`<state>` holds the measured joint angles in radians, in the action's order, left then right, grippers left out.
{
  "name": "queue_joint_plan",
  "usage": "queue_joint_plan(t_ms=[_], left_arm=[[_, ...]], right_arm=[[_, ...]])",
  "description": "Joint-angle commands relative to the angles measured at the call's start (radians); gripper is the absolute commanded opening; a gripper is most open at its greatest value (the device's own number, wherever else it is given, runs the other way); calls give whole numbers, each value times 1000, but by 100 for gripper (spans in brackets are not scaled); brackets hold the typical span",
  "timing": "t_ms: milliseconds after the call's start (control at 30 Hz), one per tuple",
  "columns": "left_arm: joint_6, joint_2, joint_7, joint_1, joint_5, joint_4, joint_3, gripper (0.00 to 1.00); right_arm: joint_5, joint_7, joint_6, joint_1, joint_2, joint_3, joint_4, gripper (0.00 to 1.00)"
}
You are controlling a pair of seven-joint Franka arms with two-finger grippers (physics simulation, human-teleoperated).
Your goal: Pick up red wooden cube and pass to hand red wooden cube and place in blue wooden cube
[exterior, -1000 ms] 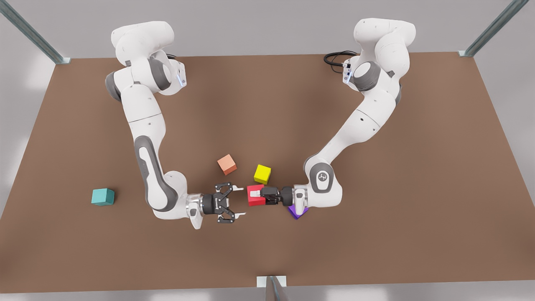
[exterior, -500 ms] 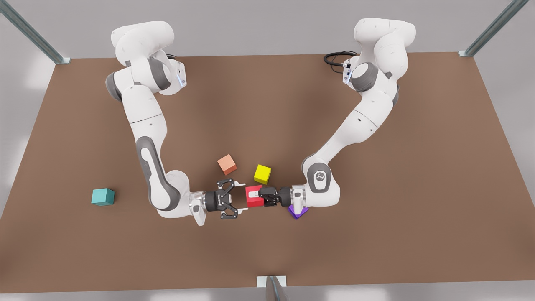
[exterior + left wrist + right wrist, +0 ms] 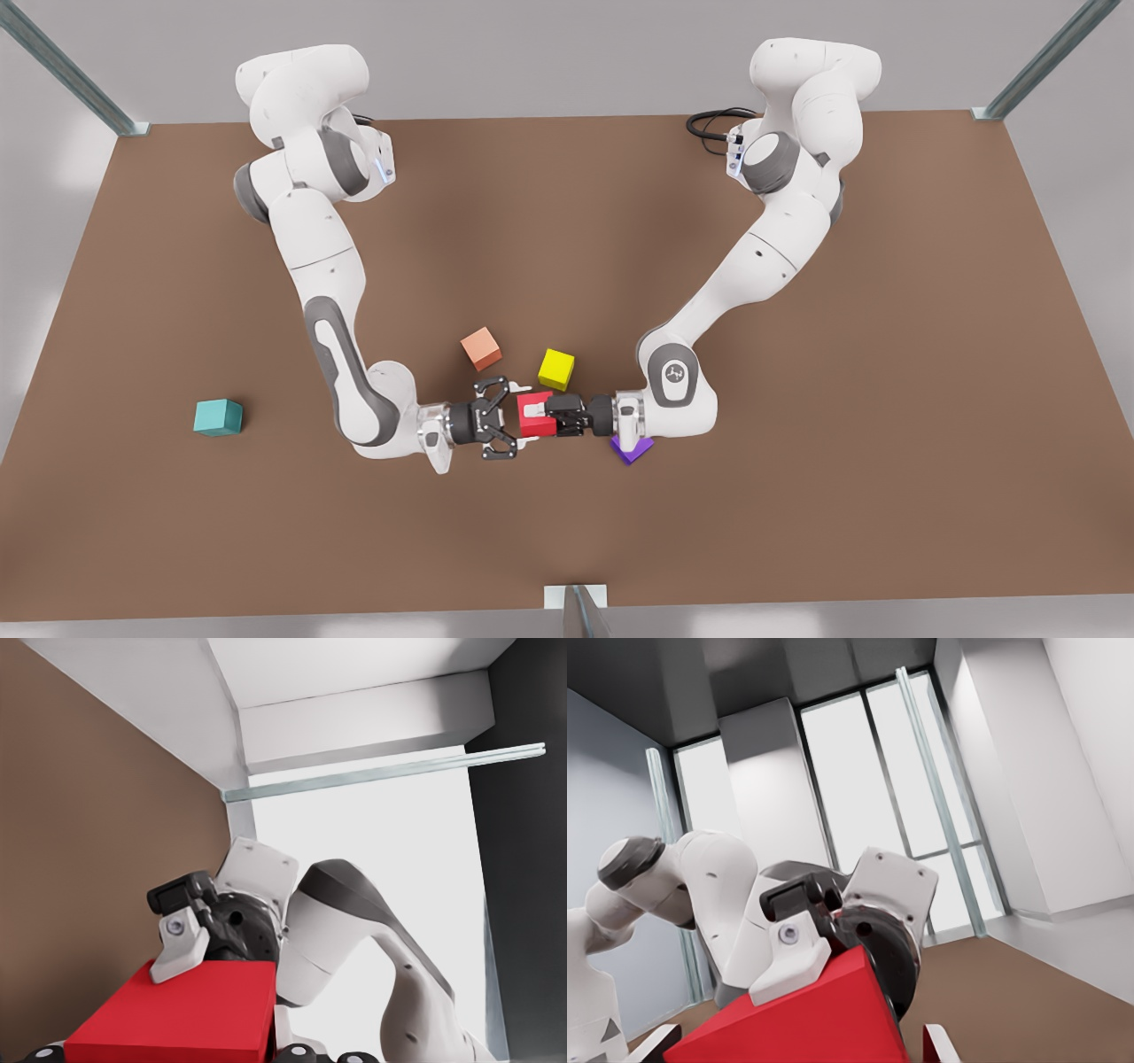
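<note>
The small bright red wooden cube, likely light, rigid and smooth-faced, hangs above the brown desk clamped in the left gripper, its free side faces bracketed by the wide-open, empty right gripper.

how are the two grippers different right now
The left gripper is shut on the red wooden cube. The right gripper is open, with its fingers on either side of that cube. The left gripper reaches from the front view's right, the right gripper from its left. Both lie roughly level and face each other at the cube.
</note>
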<state>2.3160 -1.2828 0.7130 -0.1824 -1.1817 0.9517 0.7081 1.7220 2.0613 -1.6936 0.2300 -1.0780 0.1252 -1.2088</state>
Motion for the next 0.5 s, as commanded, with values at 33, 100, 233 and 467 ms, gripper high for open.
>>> queue_joint_plan(t_ms=[33,100,233,467], left_arm=[[-20,2,106,-3,-26,-1,1,37],[-17,0,106,-6,-27,-1,1,37],[0,-7,106,-19,-26,-11,-1,37],[-3,-6,106,-17,-26,-11,-1,88]], right_arm=[[4,16,-4,9,-5,1,3,100],[4,16,-4,14,-6,2,5,100],[4,14,-6,15,-5,13,6,94],[4,16,-6,14,-5,11,8,49]])
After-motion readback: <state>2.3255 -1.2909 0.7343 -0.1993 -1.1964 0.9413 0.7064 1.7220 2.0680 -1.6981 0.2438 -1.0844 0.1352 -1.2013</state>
